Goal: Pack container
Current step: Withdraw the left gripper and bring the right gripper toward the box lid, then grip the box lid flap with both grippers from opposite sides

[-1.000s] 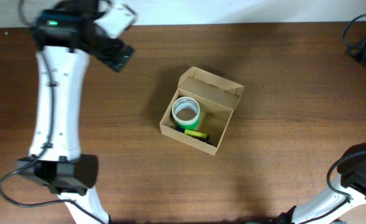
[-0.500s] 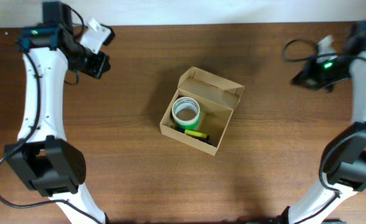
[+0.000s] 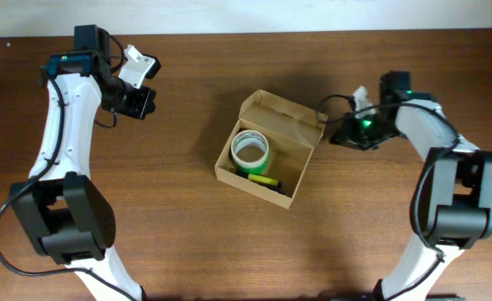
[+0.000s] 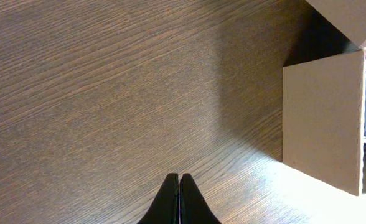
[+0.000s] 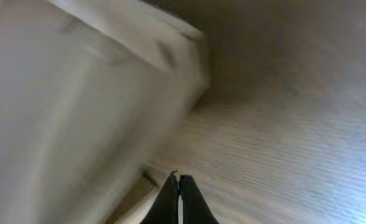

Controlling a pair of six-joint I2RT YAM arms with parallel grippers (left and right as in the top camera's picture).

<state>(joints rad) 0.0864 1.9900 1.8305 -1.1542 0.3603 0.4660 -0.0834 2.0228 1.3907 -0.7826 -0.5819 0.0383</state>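
The container (image 3: 288, 117), a small tan cardboard box with its flap lid standing open, sits mid-table. Inside it lie a green tape roll (image 3: 249, 150) and a yellow-and-black item (image 3: 263, 179). My left gripper (image 3: 148, 104) hovers shut and empty over bare wood, well to the box's upper left. In the left wrist view its shut gripper (image 4: 178, 183) points at bare wood, with the container off to the right. My right gripper (image 3: 335, 135) is shut with nothing in it, close to the box's right corner by the flap. The right wrist view is blurred, showing the shut gripper (image 5: 178, 182) beside the container (image 5: 77, 93).
The brown wooden table (image 3: 171, 226) ends at a white strip (image 3: 246, 15) along the top. A dark cable (image 3: 336, 102) loops from the right arm near the box's back corner.
The left arm has lowered mostly in place, and the right one has swung in from the far right to the box's right corner. Both grippers went from open to shut.
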